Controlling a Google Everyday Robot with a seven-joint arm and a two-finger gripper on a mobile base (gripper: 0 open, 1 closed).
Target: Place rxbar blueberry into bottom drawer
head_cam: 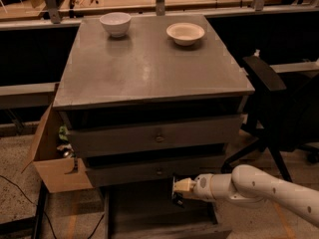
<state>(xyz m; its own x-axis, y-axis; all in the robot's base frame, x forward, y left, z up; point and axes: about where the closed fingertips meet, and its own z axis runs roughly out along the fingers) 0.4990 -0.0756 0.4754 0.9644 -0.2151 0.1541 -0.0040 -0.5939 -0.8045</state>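
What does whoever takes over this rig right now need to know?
Gripper: low at the cabinet front, just under the middle drawer, over the open bottom drawer.
rxbar blueberry: probably the small dark shape at the gripper's tip; not certain.
Done: the bottom drawer is pulled out and the arm reaches in above it.
Left: lower, let the bar go inside the drawer, withdraw.
The white bowls on the cabinet top are not part of the job.
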